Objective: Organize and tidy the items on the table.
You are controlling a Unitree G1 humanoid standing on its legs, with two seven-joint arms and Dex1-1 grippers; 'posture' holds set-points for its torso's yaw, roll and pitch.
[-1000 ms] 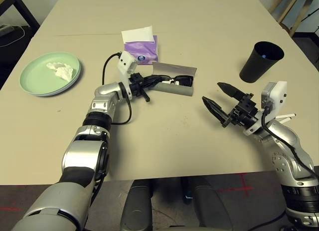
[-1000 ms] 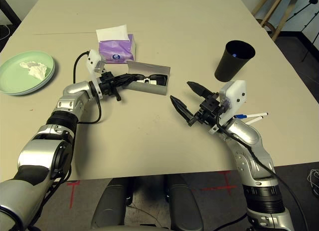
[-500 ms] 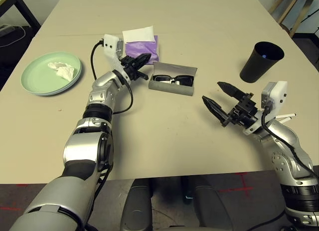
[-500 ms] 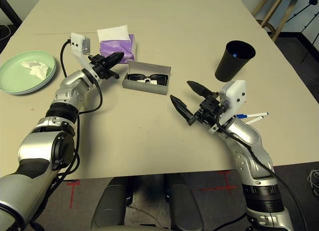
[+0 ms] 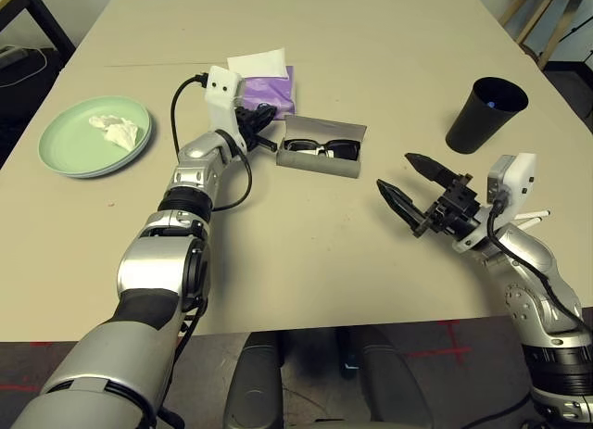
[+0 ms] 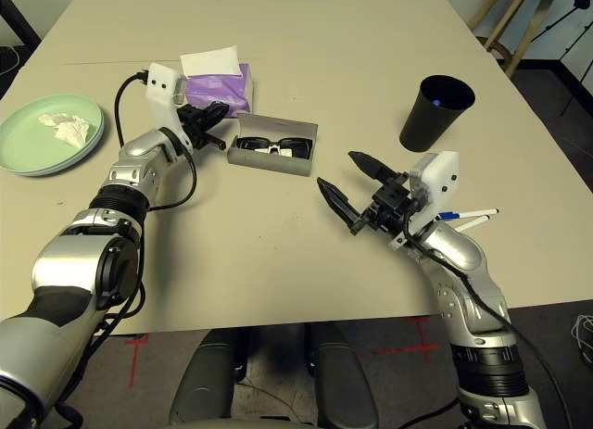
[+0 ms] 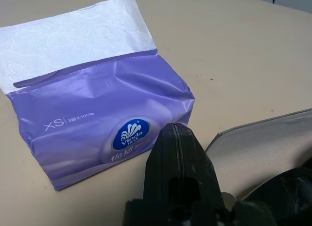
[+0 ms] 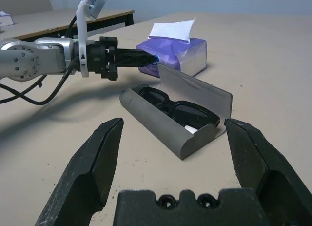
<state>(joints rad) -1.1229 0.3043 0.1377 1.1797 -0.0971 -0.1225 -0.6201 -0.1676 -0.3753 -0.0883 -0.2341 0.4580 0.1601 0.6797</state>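
Beside tissue box (image 5: 264,93), closed left hand (image 5: 260,117)

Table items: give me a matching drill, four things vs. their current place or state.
Things:
1. sunglasses
2. white tissue
3. left claw
4. right claw

States:
A. open, hovering over the table
B. on the green plate
C. shut, next to the purple tissue pack
D. inside the open grey case

Pairs: 1-D, 2-B, 3-C, 4-A
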